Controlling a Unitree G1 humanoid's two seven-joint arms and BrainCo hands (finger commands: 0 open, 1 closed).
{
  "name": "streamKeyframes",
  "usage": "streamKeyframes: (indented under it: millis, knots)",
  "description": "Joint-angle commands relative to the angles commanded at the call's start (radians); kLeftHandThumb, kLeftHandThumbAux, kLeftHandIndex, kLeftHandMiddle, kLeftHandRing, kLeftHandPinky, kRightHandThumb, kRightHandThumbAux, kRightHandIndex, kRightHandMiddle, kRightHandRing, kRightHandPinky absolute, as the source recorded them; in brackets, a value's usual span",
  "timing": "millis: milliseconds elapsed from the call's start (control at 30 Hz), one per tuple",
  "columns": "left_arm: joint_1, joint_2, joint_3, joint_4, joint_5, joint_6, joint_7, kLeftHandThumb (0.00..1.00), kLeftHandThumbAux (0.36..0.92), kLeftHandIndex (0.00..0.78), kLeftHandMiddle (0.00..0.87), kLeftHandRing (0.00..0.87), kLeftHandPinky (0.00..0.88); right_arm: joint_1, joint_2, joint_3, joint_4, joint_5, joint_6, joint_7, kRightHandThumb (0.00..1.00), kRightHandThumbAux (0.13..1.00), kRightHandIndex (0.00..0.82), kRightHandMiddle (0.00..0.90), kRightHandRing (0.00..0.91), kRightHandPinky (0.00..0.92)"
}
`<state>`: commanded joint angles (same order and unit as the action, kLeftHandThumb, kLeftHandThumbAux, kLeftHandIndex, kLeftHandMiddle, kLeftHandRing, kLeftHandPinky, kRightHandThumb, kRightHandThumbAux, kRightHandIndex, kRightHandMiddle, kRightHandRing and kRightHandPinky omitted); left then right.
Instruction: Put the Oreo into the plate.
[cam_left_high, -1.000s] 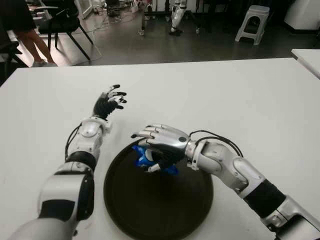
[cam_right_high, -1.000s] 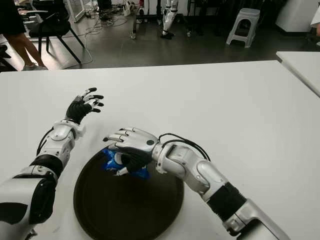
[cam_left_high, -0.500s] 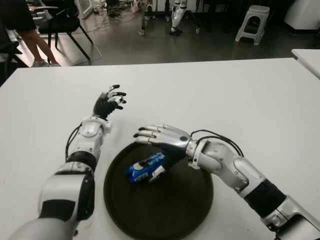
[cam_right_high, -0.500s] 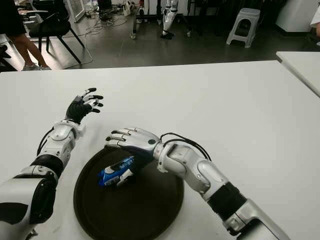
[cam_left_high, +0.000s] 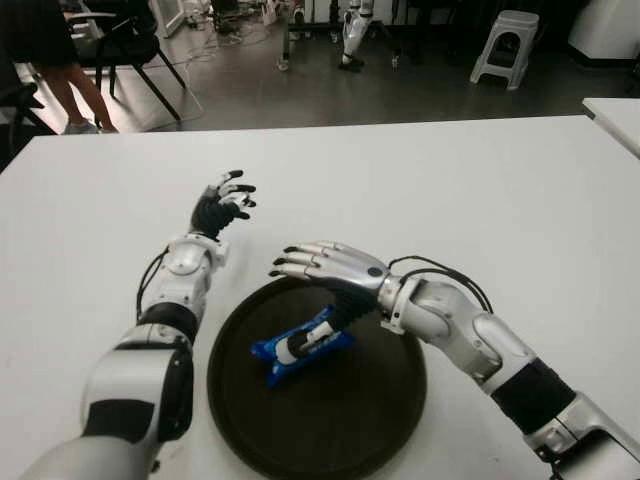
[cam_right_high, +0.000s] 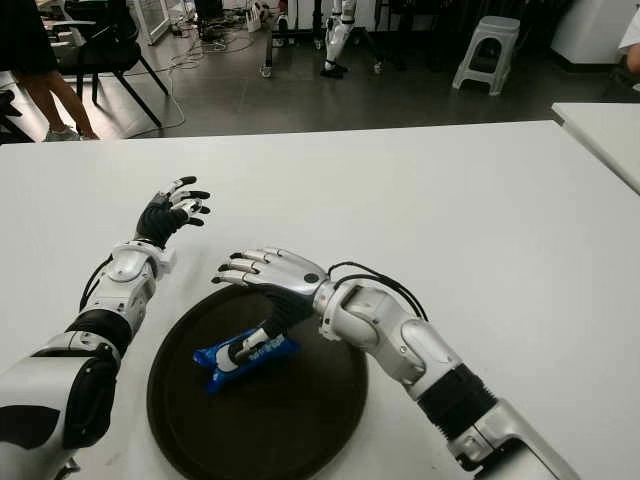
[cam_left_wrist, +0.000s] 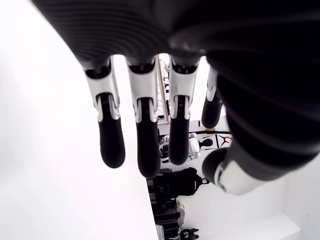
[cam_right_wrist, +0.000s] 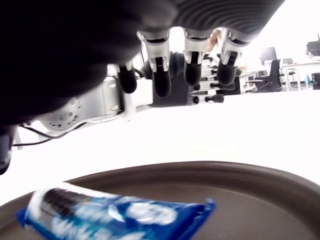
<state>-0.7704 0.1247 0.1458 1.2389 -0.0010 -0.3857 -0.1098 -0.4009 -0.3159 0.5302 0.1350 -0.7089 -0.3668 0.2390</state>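
A blue Oreo pack (cam_left_high: 300, 346) lies flat inside the dark round plate (cam_left_high: 370, 420) near the table's front edge; in the right wrist view the Oreo pack (cam_right_wrist: 115, 216) rests on the plate (cam_right_wrist: 240, 180). My right hand (cam_left_high: 318, 264) hovers over the plate's far rim, fingers spread and holding nothing, just above and beyond the pack. My left hand (cam_left_high: 224, 200) shows over the white table (cam_left_high: 450, 190) to the left of the plate, fingers loosely spread and empty.
Beyond the table's far edge is a dark floor with a white stool (cam_left_high: 505, 45), a chair (cam_left_high: 125, 45) and a person's legs (cam_left_high: 60, 85) at the far left. A second white table corner (cam_left_high: 618, 115) shows at the right.
The right hand opened and let the Oreo pack go; the pack dropped flat into the plate and the hand lifted slightly toward the far rim. The left hand barely moved.
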Motion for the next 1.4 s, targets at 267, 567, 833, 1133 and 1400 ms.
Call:
streamKeyframes:
  millis: [267, 567, 833, 1133, 1400]
  knots:
    - [-0.002, 0.004, -0.012, 0.007, 0.014, 0.004, 0.014, 0.243, 0.702, 0.166, 0.312, 0.361, 0.410, -0.058, -0.071, -0.093, 0.130, 0.074, -0.075, -0.026, 0.000, 0.381, 0.000, 0.000, 0.000, 0.000]
    - [0.002, 0.010, -0.015, 0.009, 0.018, -0.010, 0.005, 0.227, 0.680, 0.163, 0.305, 0.348, 0.398, -0.104, -0.108, -0.161, 0.286, 0.085, -0.098, -0.113, 0.000, 0.415, 0.000, 0.000, 0.000, 0.000]
    - [0.006, 0.012, -0.013, 0.012, 0.018, -0.015, -0.003, 0.234, 0.674, 0.180, 0.323, 0.369, 0.426, -0.254, -0.108, -0.215, 0.620, 0.082, -0.050, -0.303, 0.000, 0.413, 0.000, 0.000, 0.000, 0.000]
    - [0.011, 0.015, -0.013, 0.011, 0.017, -0.013, -0.011, 0.236, 0.657, 0.158, 0.308, 0.364, 0.427, -0.341, -0.036, -0.250, 0.982, 0.116, -0.018, -0.578, 0.000, 0.525, 0.028, 0.064, 0.061, 0.056]
    - [0.010, 0.017, -0.013, 0.011, 0.018, -0.015, -0.014, 0.246, 0.652, 0.171, 0.319, 0.373, 0.434, -0.358, 0.003, -0.261, 1.089, 0.144, -0.009, -0.686, 0.000, 0.611, 0.107, 0.150, 0.143, 0.103]
